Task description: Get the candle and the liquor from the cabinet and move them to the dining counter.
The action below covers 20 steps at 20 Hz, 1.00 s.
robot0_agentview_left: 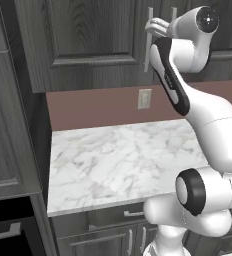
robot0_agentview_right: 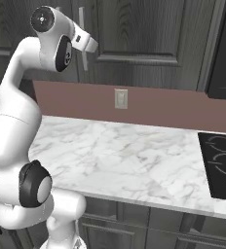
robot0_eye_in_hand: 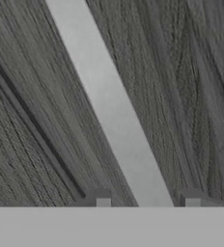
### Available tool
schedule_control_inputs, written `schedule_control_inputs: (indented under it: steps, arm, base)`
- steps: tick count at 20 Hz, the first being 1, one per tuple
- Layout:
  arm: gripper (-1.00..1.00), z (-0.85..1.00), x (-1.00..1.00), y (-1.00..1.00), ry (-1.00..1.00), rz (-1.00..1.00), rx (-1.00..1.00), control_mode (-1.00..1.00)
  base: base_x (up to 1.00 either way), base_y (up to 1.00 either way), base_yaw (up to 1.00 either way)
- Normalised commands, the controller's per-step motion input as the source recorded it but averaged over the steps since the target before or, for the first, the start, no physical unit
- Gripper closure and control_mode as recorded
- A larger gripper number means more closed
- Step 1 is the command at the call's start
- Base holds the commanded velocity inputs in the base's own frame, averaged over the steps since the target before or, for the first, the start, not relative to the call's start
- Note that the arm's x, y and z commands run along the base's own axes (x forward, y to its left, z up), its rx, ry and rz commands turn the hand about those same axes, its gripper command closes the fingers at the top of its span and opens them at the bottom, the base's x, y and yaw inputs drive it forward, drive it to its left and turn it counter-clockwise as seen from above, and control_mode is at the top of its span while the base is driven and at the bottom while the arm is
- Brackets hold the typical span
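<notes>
While your arm reaches up over the marble counter [robot0_agentview_left: 113,160], your fingers [robot0_eye_in_hand: 147,201] straddle the silver handle [robot0_eye_in_hand: 111,108] of the closed cabinet [robot0_agentview_left: 88,40], narrowed around it; contact is unclear.

Cabinet [robot0_agentview_left: 88,45] doors shut, contents hidden; handle [robot0_eye_in_hand: 114,111] runs off the hand view's top; cooktop [robot0_agentview_right: 222,168] cut by right edge

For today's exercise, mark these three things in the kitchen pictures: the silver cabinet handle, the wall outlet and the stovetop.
silver cabinet handle [robot0_eye_in_hand: 115,116], hand view, middle of the bar.
wall outlet [robot0_agentview_right: 121,98], right base view, centre of its plate.
stovetop [robot0_agentview_right: 222,168], right base view, black glass surface.
</notes>
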Motion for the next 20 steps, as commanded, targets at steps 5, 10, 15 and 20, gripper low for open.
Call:
schedule_control_inputs:
  steps: [5,10,15,20]
  arm:
    - [1.00,0.08,-0.11,0.41,0.00,0.01,0.08,-1.00]
    - [1.00,0.01,-0.41,0.35,0.00,0.08,0.10,-1.00]
    - [1.00,0.00,-0.54,0.36,0.00,0.07,0.08,-1.00]
    - [1.00,0.00,-0.62,0.27,0.00,0.09,0.07,-1.00]
  base:
    - [0.00,0.00,0.00]
    - [0.00,0.00,0.00]
    - [0.00,0.00,0.00]
    - [0.00,0.00,0.00]
